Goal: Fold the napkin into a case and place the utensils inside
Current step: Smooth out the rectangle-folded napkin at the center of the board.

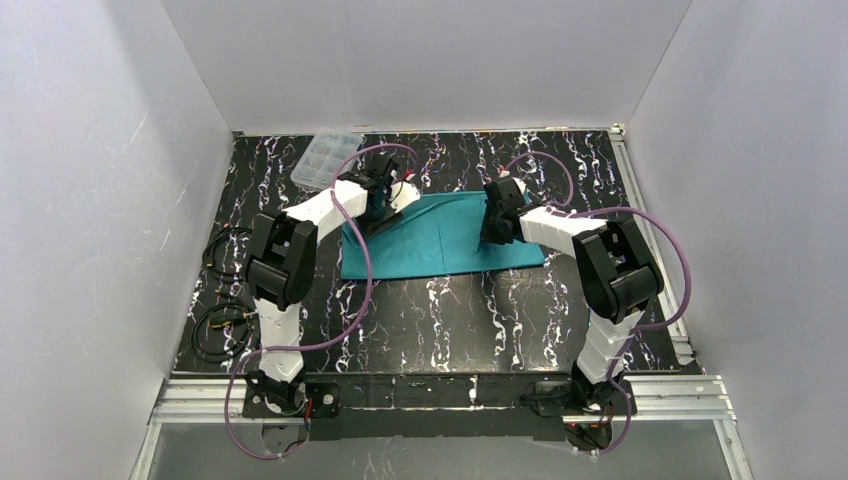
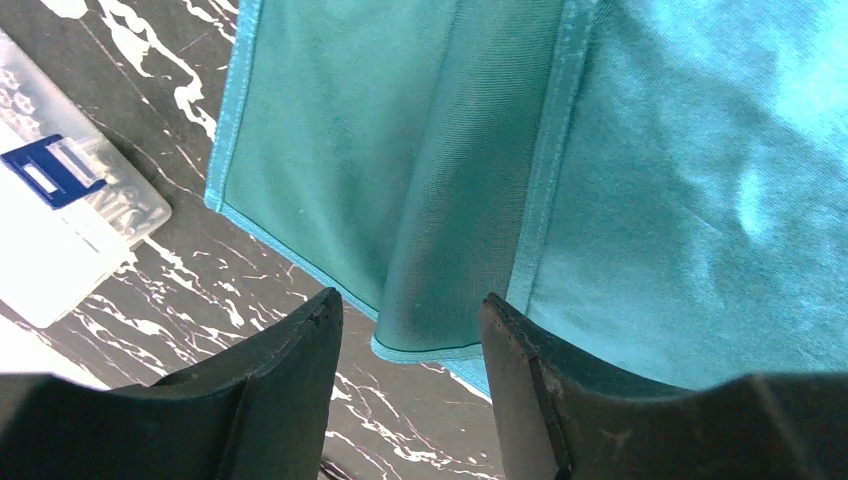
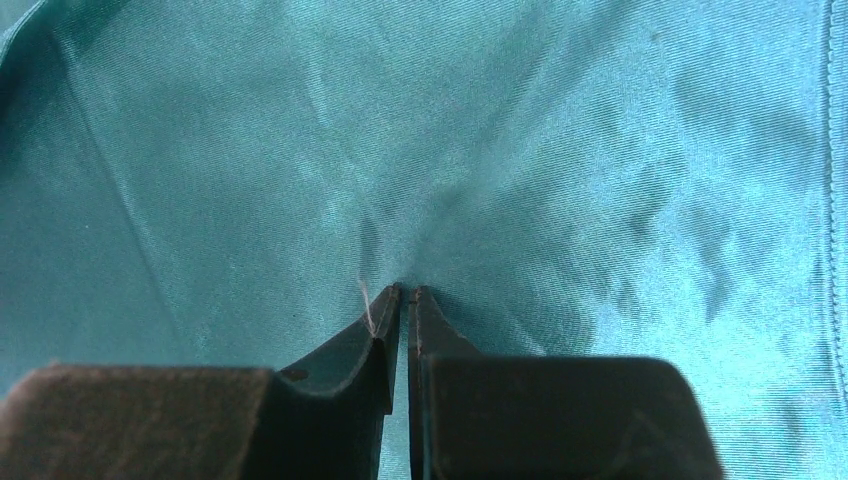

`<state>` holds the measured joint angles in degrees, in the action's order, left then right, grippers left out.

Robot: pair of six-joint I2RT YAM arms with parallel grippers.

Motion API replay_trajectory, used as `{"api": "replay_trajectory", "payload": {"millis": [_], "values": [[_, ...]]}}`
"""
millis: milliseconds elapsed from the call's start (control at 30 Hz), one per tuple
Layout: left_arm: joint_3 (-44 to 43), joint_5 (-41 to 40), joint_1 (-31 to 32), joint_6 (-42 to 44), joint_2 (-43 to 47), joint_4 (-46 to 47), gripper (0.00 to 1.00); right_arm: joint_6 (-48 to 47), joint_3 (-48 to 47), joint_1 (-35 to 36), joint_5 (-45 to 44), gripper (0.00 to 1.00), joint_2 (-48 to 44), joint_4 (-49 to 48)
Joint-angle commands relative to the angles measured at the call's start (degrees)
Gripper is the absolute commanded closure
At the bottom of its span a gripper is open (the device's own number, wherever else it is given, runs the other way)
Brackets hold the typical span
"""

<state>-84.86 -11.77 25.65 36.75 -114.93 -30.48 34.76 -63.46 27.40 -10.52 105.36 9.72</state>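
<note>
Right gripper [image 3: 408, 290] pinches a pucker of napkin [image 3: 600, 150] — left gripper [image 2: 411, 300] half-open astride a hemmed fold, both tips hidden from above

The left arm [image 1: 310, 215] and right arm [image 1: 550, 228] reach forward, elbows raised, wrists angled down. The left end effector [image 2: 410, 300] has its jaws well apart. The right end effector [image 3: 408, 290] has its jaws almost together, tips pinching a pucker of napkin [image 3: 600, 150].

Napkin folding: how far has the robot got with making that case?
Done: the napkin lies folded into a long layered rectangle. In hand: the right pincer pinches a pucker of cloth, while the left pincer stands open over a folded corner. To do: no pouch shape yet, and no utensils are in sight.
</note>
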Motion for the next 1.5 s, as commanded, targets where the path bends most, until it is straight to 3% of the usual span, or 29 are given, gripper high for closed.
{"api": "replay_trajectory", "payload": {"millis": [0, 167, 367, 900, 1033, 1167, 1300, 1467], "values": [[-0.47, 5.76, -0.08, 0.58, 4.96, -4.16, 0.49, 0.35, 1.89, -0.06, -0.57, 0.84, 2.75, 0.21], [4.43, 9.10, 0.46, 6.27, 8.74, -6.62, 0.48, 0.48, 1.84, -0.01, -0.38, 0.84, 3.27, 0.02], [9.84, 4.37, 0.37, 8.57, 8.30, -0.50, 0.48, 0.63, 2.66, -0.02, -1.56, 0.85, 2.56, 0.53], [7.96, -14.30, -0.49, 11.02, 2.24, 15.30, 0.51, -0.12, 5.02, -0.06, -1.76, 0.86, 0.28, 0.39], [7.07, -12.44, -1.10, 10.30, 4.03, 14.60, 0.52, -0.22, 5.21, -0.06, -1.71, 0.86, 0.22, 0.32], [8.29, -0.56, -1.20, 10.68, 10.45, 7.92, 0.52, -0.22, 5.24, -0.06, -1.40, 0.86, 0.20, 0.13], [11.05, 6.21, -1.05, 12.89, 14.03, 2.70, 0.50, 0.01, 5.36, -0.06, -0.91, 0.86, 0.15, -0.17], [15.83, 6.30, 1.72, 11.29, 12.60, 5.44, 0.50, 0.04, 5.84, -0.07, -0.98, 0.86, -0.04, -0.47]]}}
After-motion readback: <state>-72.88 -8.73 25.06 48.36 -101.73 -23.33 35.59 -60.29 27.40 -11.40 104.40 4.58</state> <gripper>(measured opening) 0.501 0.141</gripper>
